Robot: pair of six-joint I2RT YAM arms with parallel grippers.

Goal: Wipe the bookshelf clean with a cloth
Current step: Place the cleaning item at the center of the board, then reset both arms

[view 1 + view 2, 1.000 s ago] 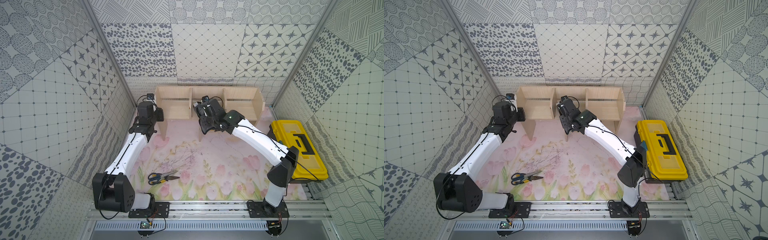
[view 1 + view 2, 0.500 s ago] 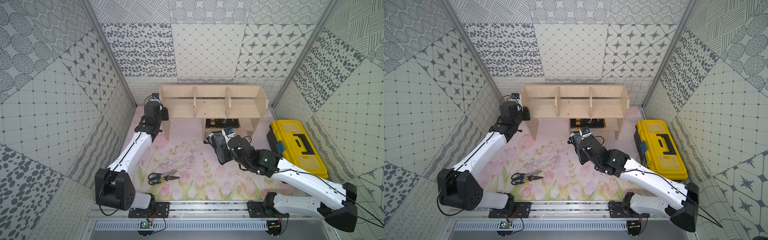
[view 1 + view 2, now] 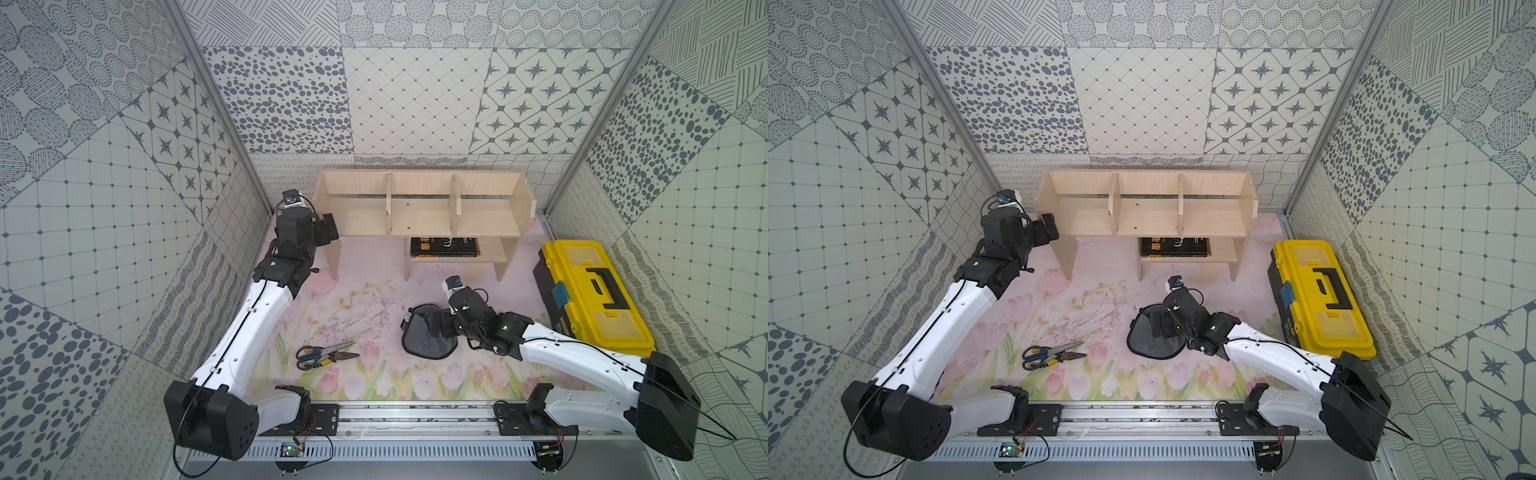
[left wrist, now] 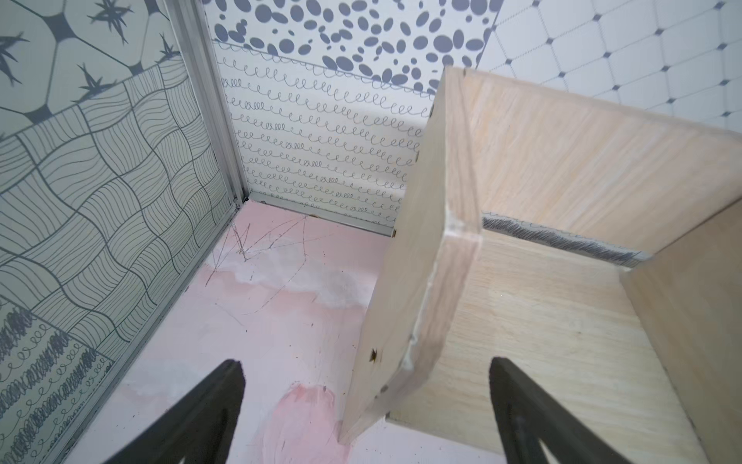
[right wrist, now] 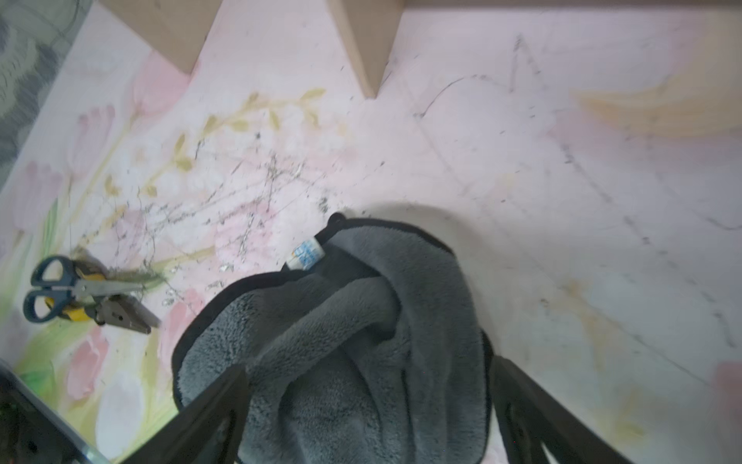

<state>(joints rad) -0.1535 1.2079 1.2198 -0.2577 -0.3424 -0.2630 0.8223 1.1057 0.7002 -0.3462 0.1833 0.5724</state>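
No legible text anywhere

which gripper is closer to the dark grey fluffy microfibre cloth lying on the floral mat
Right. The right gripper sits over the dark grey microfibre cloth, open jaws either side of its folds. The left gripper is far off, open at the end panel of the pale-wood bookshelf.

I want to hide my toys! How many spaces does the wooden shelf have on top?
3: one bay at each end of the bookshelf and one in the middle, split by two upright dividers. A small lower shelf sits underneath.
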